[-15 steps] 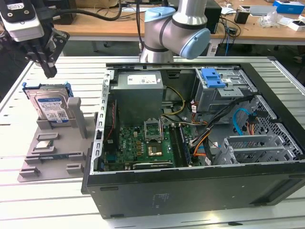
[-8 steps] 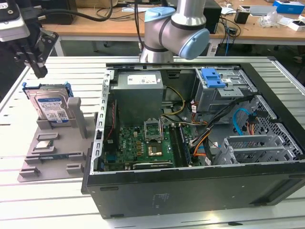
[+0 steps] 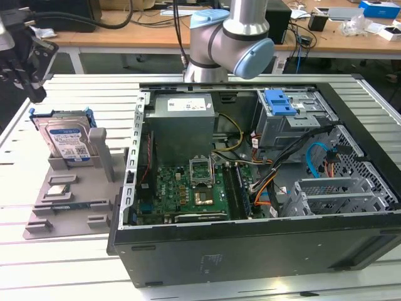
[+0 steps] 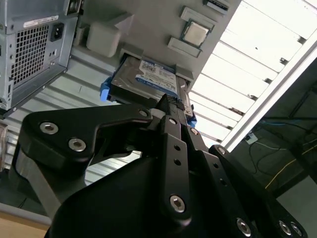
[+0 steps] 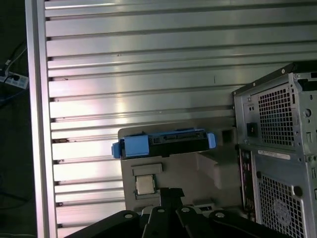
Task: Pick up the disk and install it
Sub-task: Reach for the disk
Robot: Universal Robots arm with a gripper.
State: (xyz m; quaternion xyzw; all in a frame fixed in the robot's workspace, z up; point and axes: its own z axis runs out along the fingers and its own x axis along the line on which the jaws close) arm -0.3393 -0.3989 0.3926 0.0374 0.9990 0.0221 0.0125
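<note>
The disk [image 3: 67,139] is a silver drive with a white-and-blue label and a thin blue rail. It leans upright in a slot of a grey holder [image 3: 81,182] on the exterior view's left. My black gripper [image 3: 36,93] hangs above and to the left of it, apart from it, with its fingers together and nothing between them. In the second wrist view the disk [image 4: 148,79] lies just beyond the gripper [image 4: 167,101]. The first wrist view shows the disk [image 5: 163,144] edge-on, past the gripper [image 5: 172,191].
An open computer case [image 3: 250,244] lies on the slatted metal table [image 3: 62,263], right of the holder. Inside are a grey power-supply box [image 3: 182,128], a motherboard [image 3: 188,188] and a drive cage with a blue bracket [image 3: 280,102]. A processor chip [image 3: 58,191] rests on the holder.
</note>
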